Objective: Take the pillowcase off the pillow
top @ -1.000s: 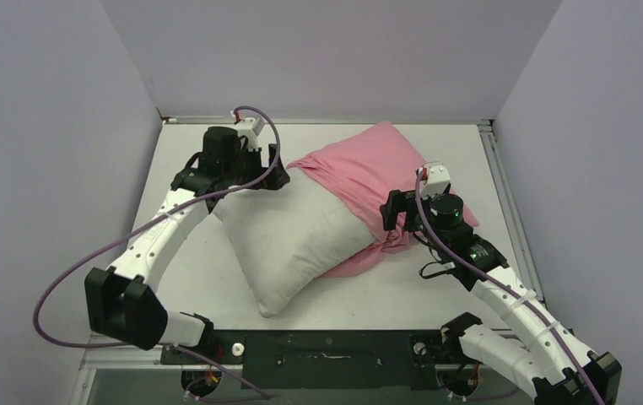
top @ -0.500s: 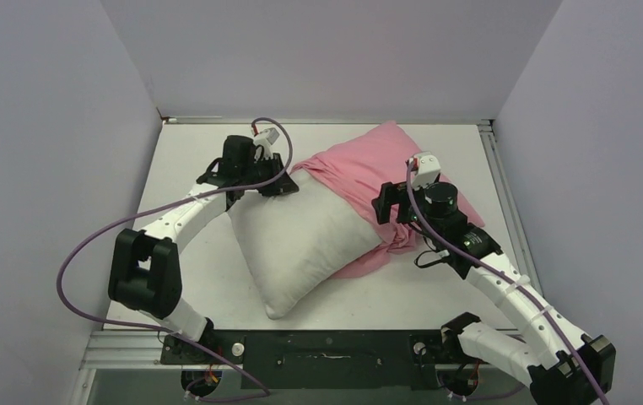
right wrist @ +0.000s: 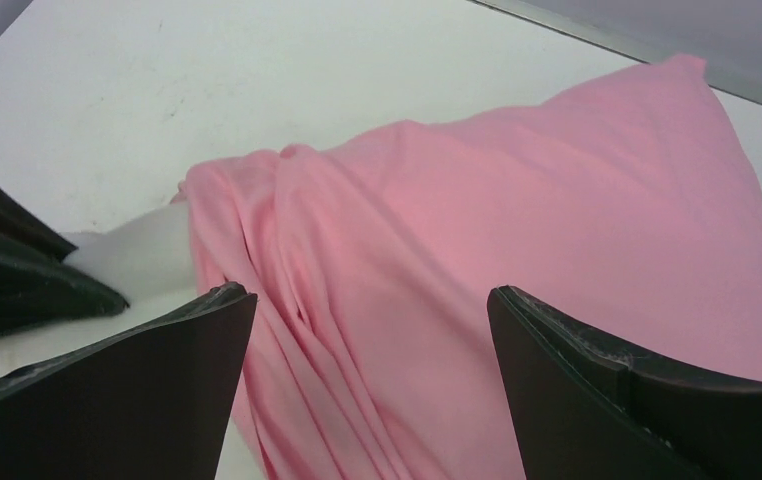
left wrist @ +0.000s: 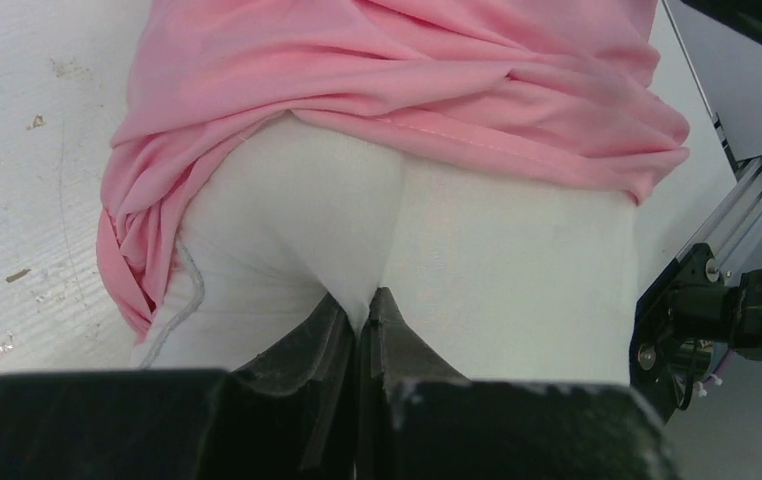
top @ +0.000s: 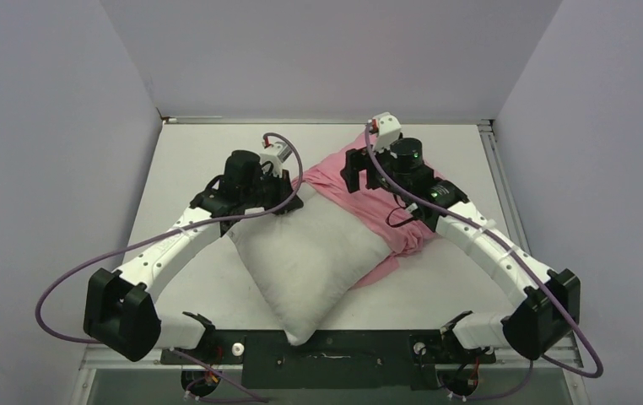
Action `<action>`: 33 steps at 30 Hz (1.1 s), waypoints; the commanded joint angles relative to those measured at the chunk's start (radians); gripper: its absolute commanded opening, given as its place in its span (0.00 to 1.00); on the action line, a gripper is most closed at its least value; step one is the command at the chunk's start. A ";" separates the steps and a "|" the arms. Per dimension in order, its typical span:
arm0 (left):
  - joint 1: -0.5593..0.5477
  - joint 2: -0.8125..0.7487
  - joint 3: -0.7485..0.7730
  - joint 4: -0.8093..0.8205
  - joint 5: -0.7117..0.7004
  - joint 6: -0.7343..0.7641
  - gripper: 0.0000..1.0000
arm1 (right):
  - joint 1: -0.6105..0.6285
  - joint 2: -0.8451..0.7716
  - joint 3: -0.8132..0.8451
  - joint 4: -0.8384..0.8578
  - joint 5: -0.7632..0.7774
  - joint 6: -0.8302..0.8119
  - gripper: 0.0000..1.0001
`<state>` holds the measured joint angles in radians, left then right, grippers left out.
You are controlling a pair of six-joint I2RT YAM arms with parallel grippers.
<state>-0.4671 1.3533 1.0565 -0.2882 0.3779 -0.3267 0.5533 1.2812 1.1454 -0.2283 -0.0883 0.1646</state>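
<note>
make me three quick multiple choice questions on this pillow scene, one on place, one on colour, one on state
1. Which part of the pillow sits inside the pillowcase?
A. the near end
B. the far end
C. all of it

2. What colour is the pillowcase?
A. blue
B. white
C. pink

3. How is the left tool?
A. shut on a pinch of the pillow
B. wide open above the table
C. shut on the pillowcase

Answers:
1 B, the bare white end is the near one in the top view.
2 C, the bunched fabric is pink in every view.
3 A, the left wrist view shows it closed on white fabric, clear of the pink hem.
</note>
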 commanded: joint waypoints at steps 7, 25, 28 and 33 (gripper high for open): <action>-0.058 -0.103 -0.043 -0.020 -0.030 0.067 0.00 | 0.119 0.294 0.262 -0.032 0.009 -0.064 0.90; -0.059 -0.222 -0.069 -0.126 -0.102 0.083 0.00 | 0.070 0.430 0.290 -0.098 0.085 -0.090 0.19; -0.059 -0.268 -0.062 -0.167 -0.131 0.087 0.00 | 0.036 0.397 0.286 -0.100 0.146 -0.090 0.08; -0.045 -0.360 -0.044 -0.247 -0.178 0.089 0.00 | -0.049 0.333 0.280 -0.101 0.219 -0.077 0.05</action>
<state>-0.5247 1.1065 0.9745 -0.4477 0.2409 -0.2596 0.6109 1.7172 1.4235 -0.3187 -0.0475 0.0948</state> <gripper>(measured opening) 0.039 0.066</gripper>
